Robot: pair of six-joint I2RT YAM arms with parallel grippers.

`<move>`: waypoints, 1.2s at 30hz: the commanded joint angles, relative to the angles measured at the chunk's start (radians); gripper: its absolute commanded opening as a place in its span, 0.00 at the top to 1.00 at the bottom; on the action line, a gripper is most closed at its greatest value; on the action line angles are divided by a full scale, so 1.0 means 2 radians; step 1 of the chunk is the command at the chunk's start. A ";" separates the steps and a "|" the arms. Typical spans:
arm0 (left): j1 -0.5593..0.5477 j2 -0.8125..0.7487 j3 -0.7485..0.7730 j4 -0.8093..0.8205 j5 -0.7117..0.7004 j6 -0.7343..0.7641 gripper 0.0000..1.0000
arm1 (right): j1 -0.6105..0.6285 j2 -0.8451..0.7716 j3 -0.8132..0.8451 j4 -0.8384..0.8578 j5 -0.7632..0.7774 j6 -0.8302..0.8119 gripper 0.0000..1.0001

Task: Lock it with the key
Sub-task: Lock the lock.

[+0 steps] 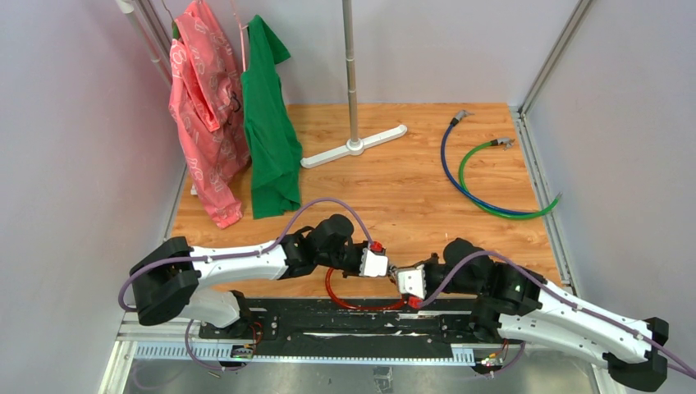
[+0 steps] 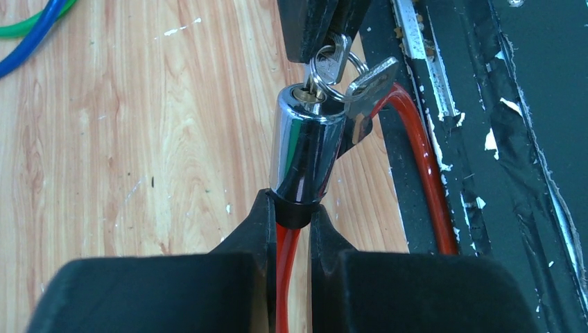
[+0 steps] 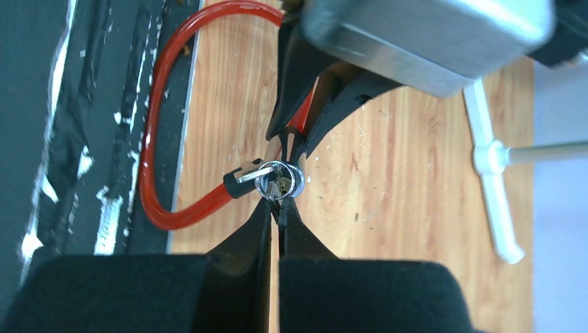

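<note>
Atop the chrome lock [image 2: 305,146], right gripper [image 3: 281,210] pinches the inserted key [image 2: 338,55].

Garments, two: pink garment [image 1: 201,123], green garment [image 1: 271,139]. Cables, three: red cable [image 2: 423,152], blue cable [image 1: 443,160], green cable [image 1: 462,171]. Keys, two: inserted key [image 2: 338,57], dangling key [image 2: 371,84]. Three lock cylinders [image 2: 305,146]. One stand [image 1: 353,148].

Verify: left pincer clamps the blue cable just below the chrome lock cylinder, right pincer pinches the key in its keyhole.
Wrong colour: the cable in the left pincer is red, as the left wrist view shows; the right pincer does pinch the key.
</note>
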 commanded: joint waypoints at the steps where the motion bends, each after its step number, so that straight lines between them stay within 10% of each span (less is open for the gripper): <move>1: -0.014 0.006 -0.030 -0.070 -0.002 -0.027 1.00 | 0.009 -0.014 -0.020 0.080 0.004 0.191 1.00; 18: -0.014 -0.023 -0.047 -0.039 -0.039 -0.093 1.00 | 0.009 -0.091 -0.101 0.099 0.185 0.556 1.00; 27: -0.014 -0.020 -0.052 -0.029 -0.025 -0.087 1.00 | 0.009 -0.076 -0.097 0.107 0.163 0.524 0.99; 36: -0.014 -0.021 -0.058 -0.029 -0.035 -0.084 1.00 | 0.009 -0.102 -0.047 -0.012 0.183 0.555 0.62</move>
